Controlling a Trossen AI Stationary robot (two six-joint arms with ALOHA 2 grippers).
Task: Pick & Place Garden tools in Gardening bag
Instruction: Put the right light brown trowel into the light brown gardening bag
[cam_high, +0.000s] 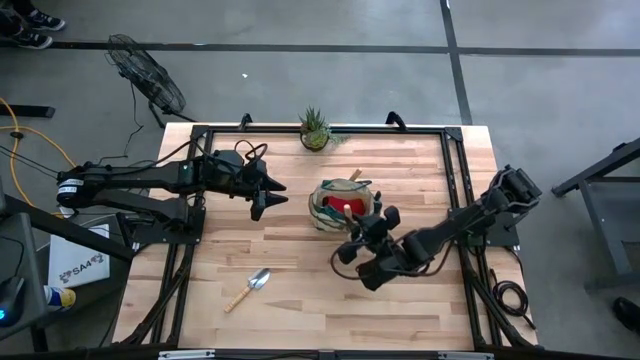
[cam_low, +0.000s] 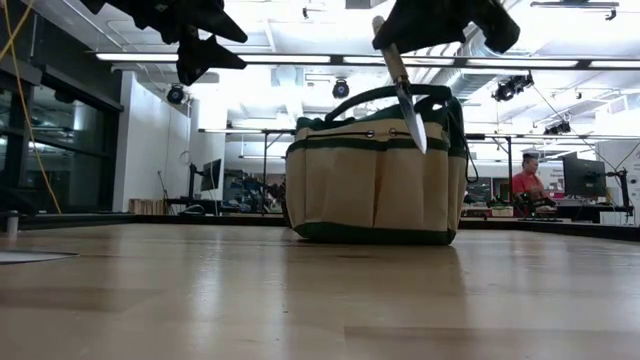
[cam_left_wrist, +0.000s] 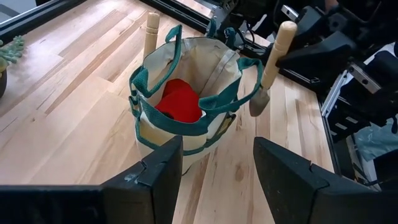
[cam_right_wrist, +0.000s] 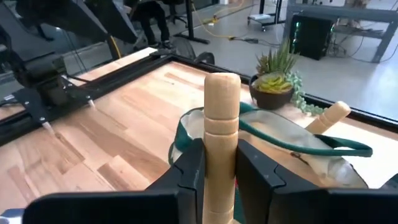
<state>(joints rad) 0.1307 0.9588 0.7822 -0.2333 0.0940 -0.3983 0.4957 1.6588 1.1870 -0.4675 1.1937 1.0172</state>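
The right gripper (cam_right_wrist: 219, 177) is clamped on the wooden handle of a trowel (cam_low: 408, 100), which hangs blade-down, slightly tilted, in the air just beside the rim of the bag (cam_low: 375, 175); in the low view the silver blade overlaps the upper front of the bag. The handle stands upright between the two dark fingers (cam_right_wrist: 191, 171). The bag (cam_high: 343, 203), tan with green trim and loop handles, sits near the middle of the table (cam_high: 300, 290). Inside it lies a red glove (cam_left_wrist: 180, 101), and another wooden handle (cam_left_wrist: 152, 31) sticks up at its far edge. The left gripper (cam_high: 268, 192) hovers above the table to the left of the bag, its fingers (cam_left_wrist: 155, 171) apart and holding nothing. A second trowel (cam_high: 250, 288) lies flat on the table near the front edge, well apart from the bag. A potted plant (cam_high: 315, 130) stands at the back edge.
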